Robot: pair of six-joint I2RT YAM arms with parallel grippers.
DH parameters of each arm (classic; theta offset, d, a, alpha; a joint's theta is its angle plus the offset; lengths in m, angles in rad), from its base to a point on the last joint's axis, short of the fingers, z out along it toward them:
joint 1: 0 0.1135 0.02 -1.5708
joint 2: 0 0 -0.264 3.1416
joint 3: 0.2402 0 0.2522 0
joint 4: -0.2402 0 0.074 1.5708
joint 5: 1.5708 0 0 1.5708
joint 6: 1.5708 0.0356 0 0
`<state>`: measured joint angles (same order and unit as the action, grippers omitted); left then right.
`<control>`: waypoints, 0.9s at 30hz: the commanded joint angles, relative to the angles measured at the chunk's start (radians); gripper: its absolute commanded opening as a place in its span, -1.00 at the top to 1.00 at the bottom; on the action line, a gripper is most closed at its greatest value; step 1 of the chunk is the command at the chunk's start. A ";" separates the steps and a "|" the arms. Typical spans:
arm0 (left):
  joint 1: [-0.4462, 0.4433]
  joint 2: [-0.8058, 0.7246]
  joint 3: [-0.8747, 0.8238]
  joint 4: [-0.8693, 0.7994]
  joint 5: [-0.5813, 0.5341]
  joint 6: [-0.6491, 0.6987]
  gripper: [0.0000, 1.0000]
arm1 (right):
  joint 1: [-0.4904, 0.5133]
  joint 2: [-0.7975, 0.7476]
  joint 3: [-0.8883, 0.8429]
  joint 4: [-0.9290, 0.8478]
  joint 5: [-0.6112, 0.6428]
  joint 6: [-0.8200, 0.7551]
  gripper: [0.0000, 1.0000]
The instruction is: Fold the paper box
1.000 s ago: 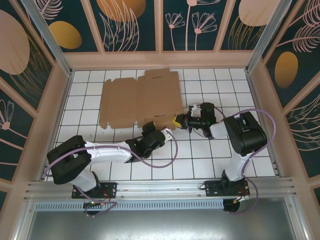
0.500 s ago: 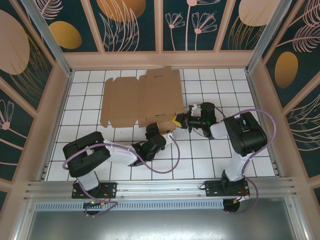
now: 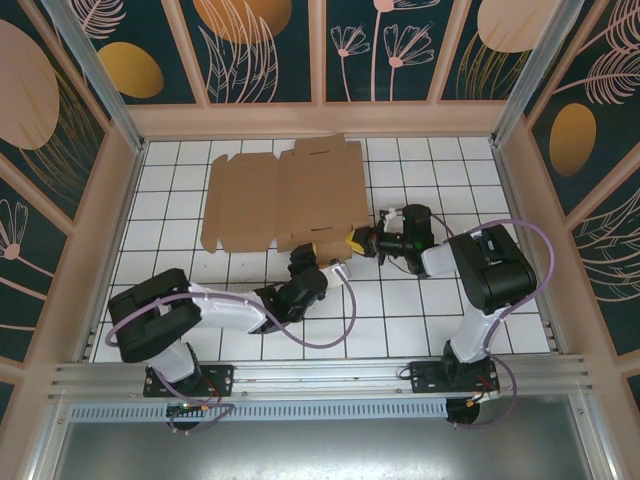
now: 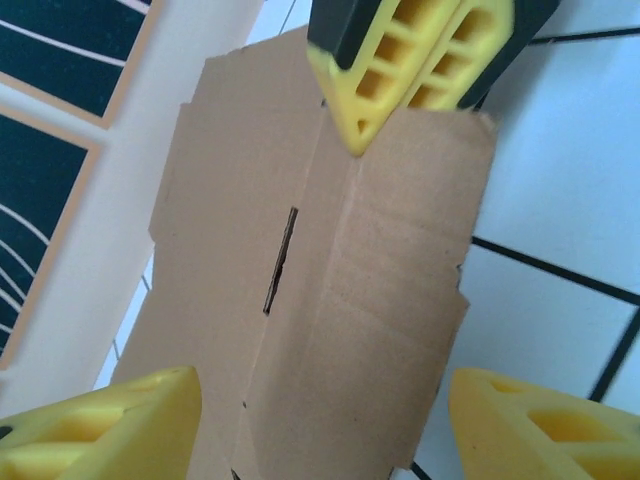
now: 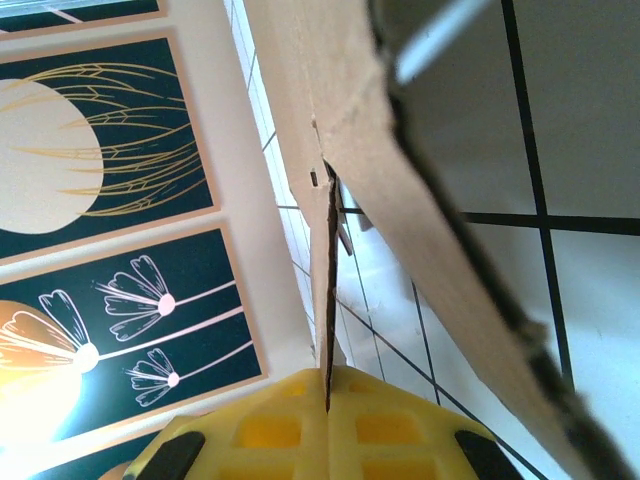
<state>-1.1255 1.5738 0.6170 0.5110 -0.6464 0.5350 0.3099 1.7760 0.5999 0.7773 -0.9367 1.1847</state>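
Here's the plain brown flat cardboard mailer box, lying opened out on the white gridded tabletop, toward the far side and left of centre. At its near right corner, the right arm's black gripper with yellow fingertips is pinching a flap. On the right wrist camera the two yellow pads press together with the thin cardboard edge caught in the seam between them, and the flap tilts up off the tiles. Just beside it, at the box's near edge, the left arm's gripper points at that same corner. Its yellow fingers are spread wide, with the cardboard panel showing between them. Touching the board? Hard to say from here, possibly just clear of it.
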 commanded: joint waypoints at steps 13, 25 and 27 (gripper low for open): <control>-0.032 0.223 -0.016 0.358 -0.297 0.228 -0.53 | 0.007 -0.041 -0.007 0.031 -0.016 0.002 0.87; -0.033 0.307 -0.005 0.539 -0.340 0.319 0.03 | 0.009 -0.036 -0.020 0.053 -0.010 0.016 0.86; -0.033 0.327 0.000 0.557 -0.346 0.335 0.29 | 0.011 -0.043 -0.022 0.052 -0.006 0.017 0.85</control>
<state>-1.1526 1.8687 0.6056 0.9928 -0.9665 0.8440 0.3122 1.7741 0.5934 0.7914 -0.9363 1.1938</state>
